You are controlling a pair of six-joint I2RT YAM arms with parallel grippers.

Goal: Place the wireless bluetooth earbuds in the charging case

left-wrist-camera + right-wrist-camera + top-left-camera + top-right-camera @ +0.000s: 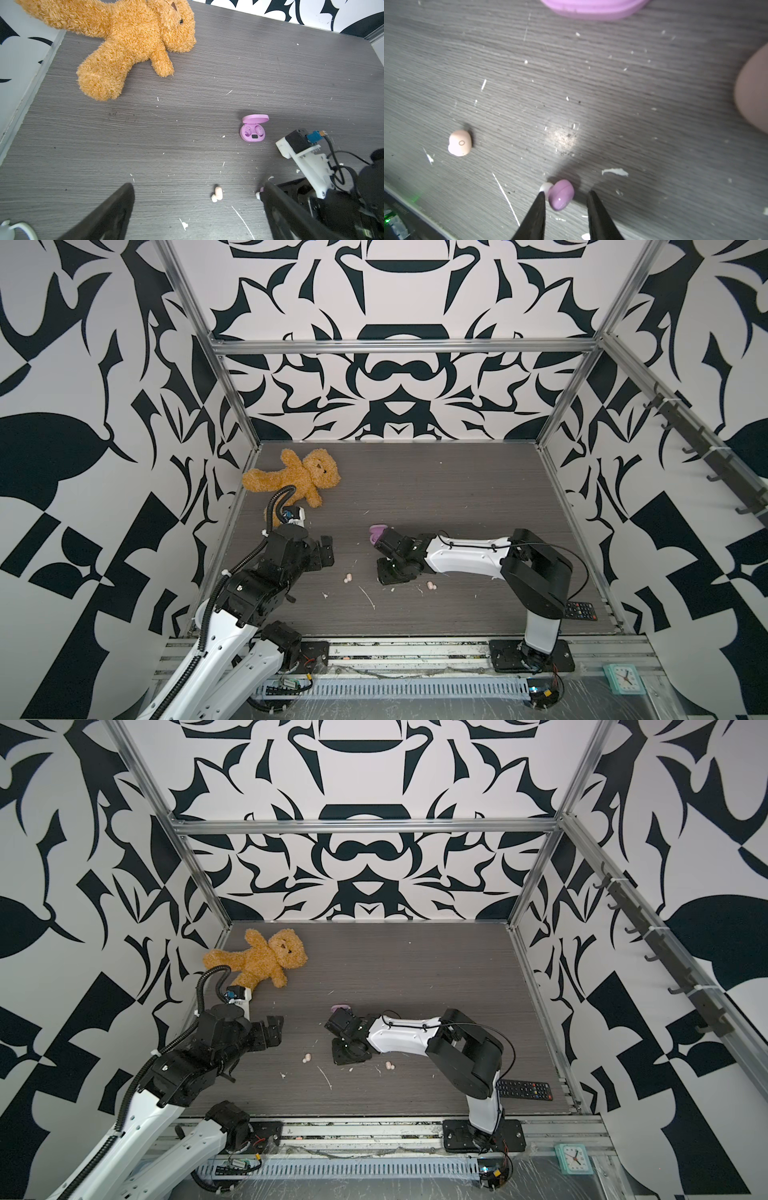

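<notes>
The lilac charging case [252,132] lies open on the grey table, seen in both top views [377,531] just beyond the right arm's wrist. My right gripper [566,193] points down at the table, its jaws apart around a lilac earbud [561,194]. The bud lies against one finger, with a gap to the other. A pale peach earbud [459,143] lies off to one side of it. A second peach earbud [432,585] lies near the right arm. My left gripper [198,185] hangs wide open and empty, with a peach earbud [217,193] on the table off to its right.
A brown teddy bear [291,481] lies at the back left. A black remote [579,610] sits at the front right, a mint clock [623,680] on the frame in front. A pale peach rounded thing [753,89] shows at the right wrist view's edge. White scraps [368,597] litter the table.
</notes>
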